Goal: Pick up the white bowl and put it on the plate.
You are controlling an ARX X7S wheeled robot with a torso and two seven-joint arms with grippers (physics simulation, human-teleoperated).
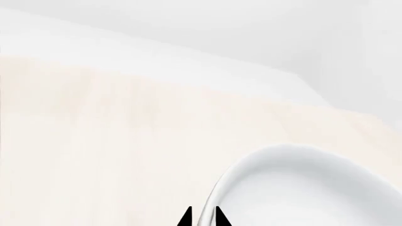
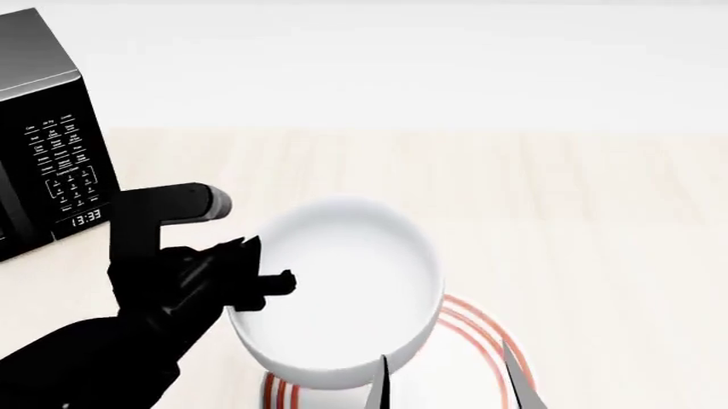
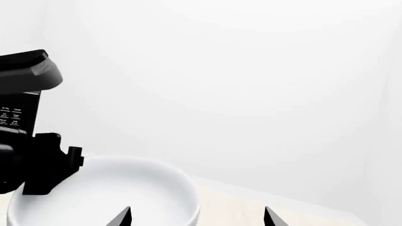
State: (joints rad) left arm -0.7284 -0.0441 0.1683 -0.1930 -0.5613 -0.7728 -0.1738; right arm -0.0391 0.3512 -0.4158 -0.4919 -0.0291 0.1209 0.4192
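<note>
Head view: left fingers (image 2: 268, 285) clench white bowl (image 2: 339, 290), hiding back-left part of plate (image 2: 478, 341).

- Microwave (image 2: 46, 136), control panel, head view: clock display (image 2: 87, 217) reads "13:33", pale digits on black.
- Keypad (image 2: 63, 158) above the display: rows of small white button labels, too small to read.
- Right wrist view: same panel edge, markings illegible.

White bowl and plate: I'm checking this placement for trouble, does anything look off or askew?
The white bowl, gripped at its rim by the left gripper, sits off-centre over the plate, overlapping its left part. No spill or damage shows.
</note>
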